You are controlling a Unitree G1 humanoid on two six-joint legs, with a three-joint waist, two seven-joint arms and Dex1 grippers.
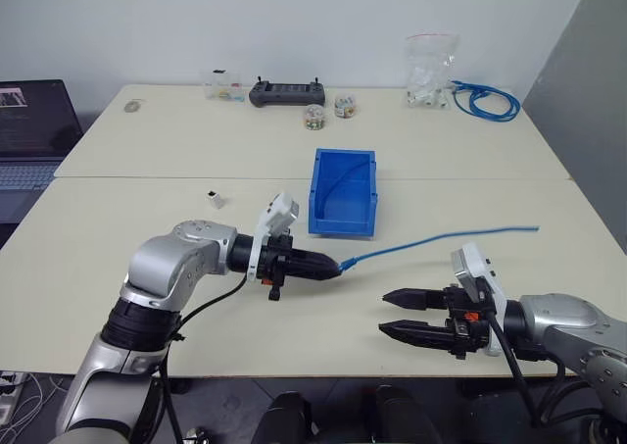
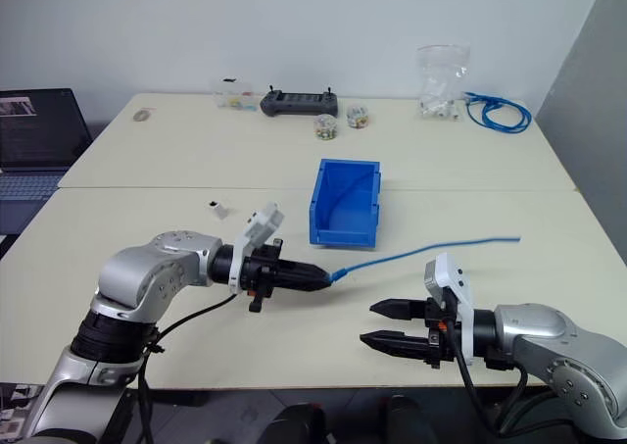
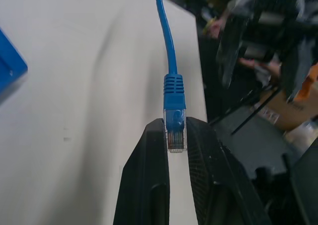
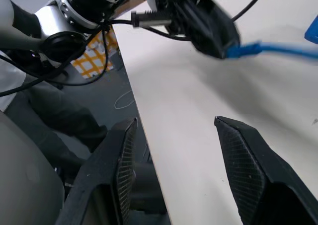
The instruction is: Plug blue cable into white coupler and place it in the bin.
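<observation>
The right gripper [image 1: 399, 313] hangs empty with fingers apart near the table's [image 1: 147, 160] front edge; the left gripper [image 1: 331, 266] is clamped on the blue cable's [image 1: 441, 236] clear plug, lifted well above the table; the cable trails rightward, plug end toward the left arm; the white coupler [image 1: 216, 200] lies untouched beyond (nothing plugged yet); the bin [image 1: 343, 193] waits farther back.
</observation>
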